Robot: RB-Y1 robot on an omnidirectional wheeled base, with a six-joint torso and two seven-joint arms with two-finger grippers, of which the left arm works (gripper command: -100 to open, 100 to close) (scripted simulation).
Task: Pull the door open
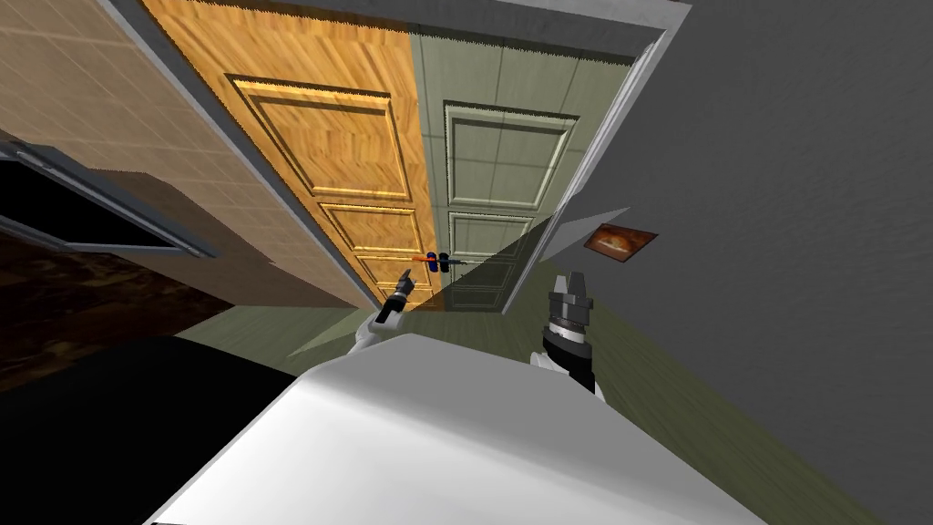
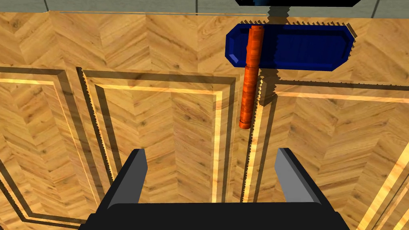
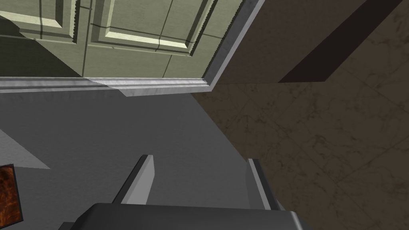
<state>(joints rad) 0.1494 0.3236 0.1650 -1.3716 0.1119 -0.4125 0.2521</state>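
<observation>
Door: a panelled door of orange-brown, herringbone-grained wood stands straight ahead in a grey frame.
Head view gives: the whole doorway. The wooden face is on the left and a pale green panelled face on the right, with the handle at the seam between them.
Left claw: the left claw is spread wide and grips nothing. It points at the wooden face from close by, just below the handle in the head view.
Left wrist view gives: the handle in detail. An orange cylindrical lever springs from a dark blue, bevelled backplate on the door.
Handle and claw: the lever's free end points toward the claw but lies beyond the fingertips, not touching them.
Right claw: the right claw is held up right of the doorway, near the grey wall. Its fingers are parted and empty.
Wall: a small framed picture hangs just beyond the right claw.
</observation>
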